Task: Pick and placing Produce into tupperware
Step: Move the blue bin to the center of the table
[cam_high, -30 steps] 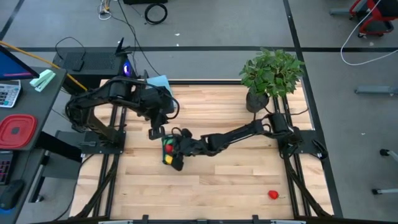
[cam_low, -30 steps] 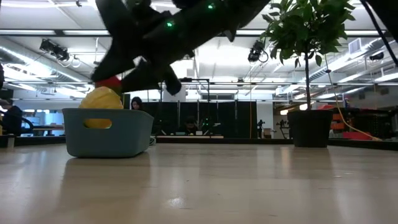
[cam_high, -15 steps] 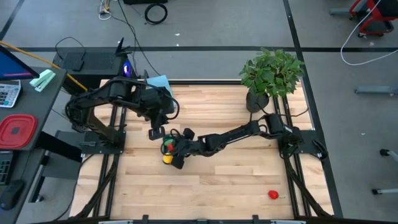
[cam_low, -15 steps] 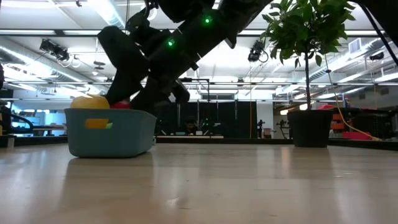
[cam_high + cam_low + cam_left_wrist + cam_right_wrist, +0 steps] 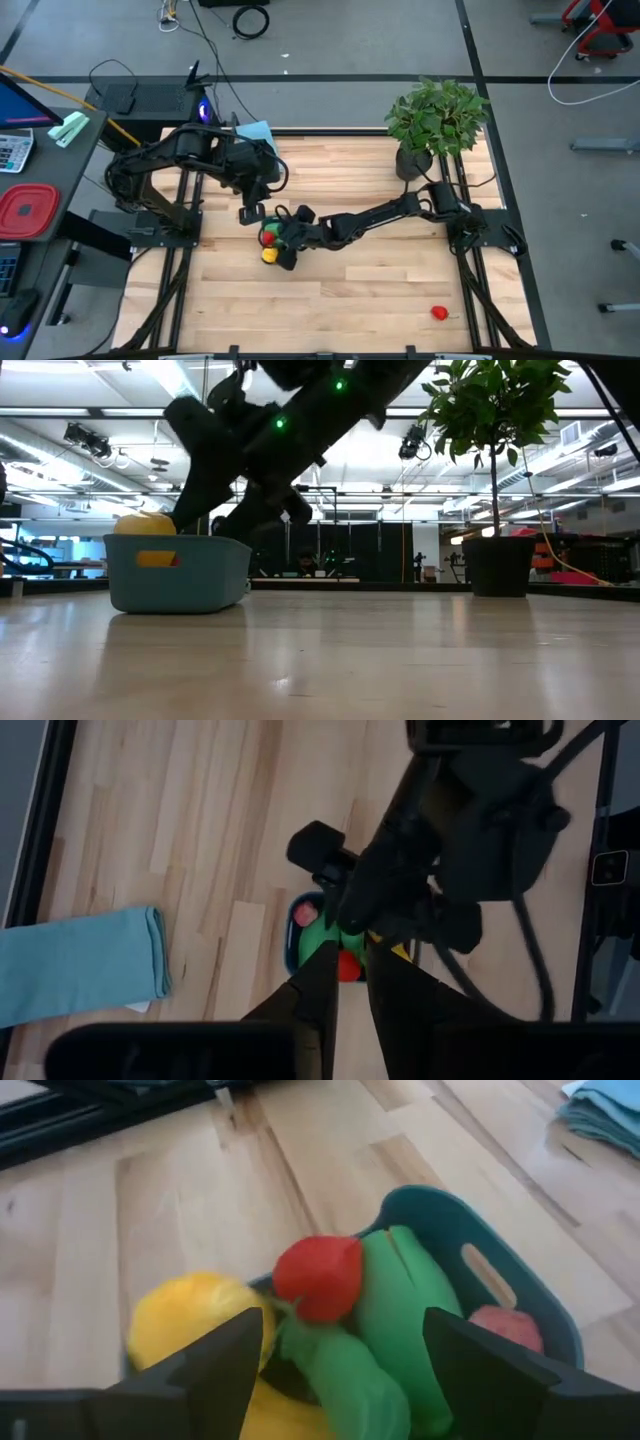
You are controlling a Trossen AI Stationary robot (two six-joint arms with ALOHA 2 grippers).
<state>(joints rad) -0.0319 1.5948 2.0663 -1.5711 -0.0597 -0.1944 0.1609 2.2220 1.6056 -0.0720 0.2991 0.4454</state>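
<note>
Produce (image 5: 320, 1275) fills the teal tub (image 5: 520, 1285) near the middle of the wooden surface (image 5: 380, 280): a red piece on green ones, a yellow one beside them. Right gripper (image 5: 283, 243) hangs just over the tub, released and wide. Left gripper (image 5: 248, 212) waits beside it, nearly clenched, grasping nothing; a red piece (image 5: 438, 313) lies well apart.

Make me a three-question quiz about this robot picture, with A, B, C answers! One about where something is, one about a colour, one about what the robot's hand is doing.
1. Where is the lone red piece?
A. In the tub
B. On the table, near the front right corner
C. Under the plant

2. What colour is the tub?
A. Teal-blue
B. Red
C. White

3. How are the right gripper fingers?
A. Shut on a banana
B. Open over the tub
C. Holding the cloth

Answers: 1 B, the high view shows it alone there. 2 A, its wall shows teal. 3 B, the fingers stand wide apart above the produce.
</note>
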